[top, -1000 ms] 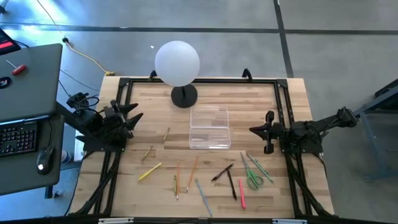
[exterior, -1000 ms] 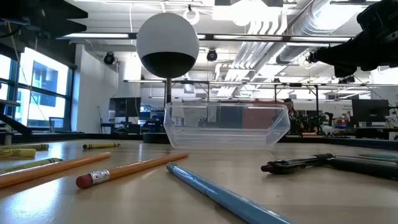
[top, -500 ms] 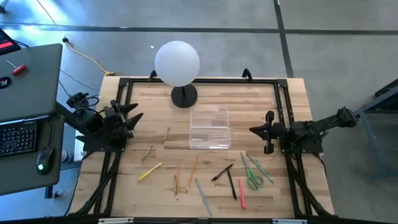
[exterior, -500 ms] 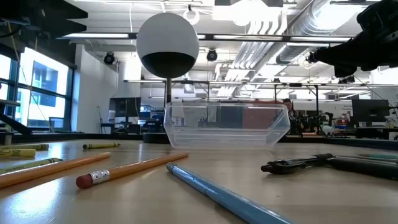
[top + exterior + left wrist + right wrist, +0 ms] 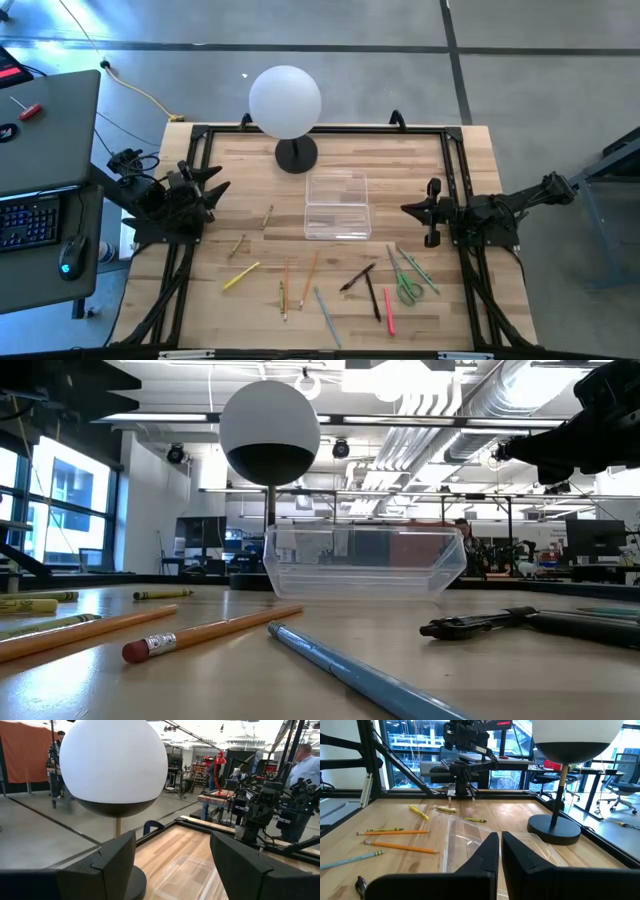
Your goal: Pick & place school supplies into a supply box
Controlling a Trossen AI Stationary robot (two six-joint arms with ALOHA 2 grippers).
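Looking down at your desk, you find the left claw parked at the left edge with its fingers spread wide, holding nothing and touching nothing; its own wrist view shows the two dark fingers well apart with the white globe lamp ahead. Your right claw waits at the right edge with its fingers fully closed, and it grips nothing. The clear supply box sits in the middle of the desk, just in front of the lamp's black base, and it looks empty. The pencils and pens lie loose nearer the front edge: a yellow one to the left, orange ones near the centre, a black pen and a red one to the right, with the green-handled scissors beside them. Nothing has moved since the earlier frames: both arms and every item sit exactly where they were.
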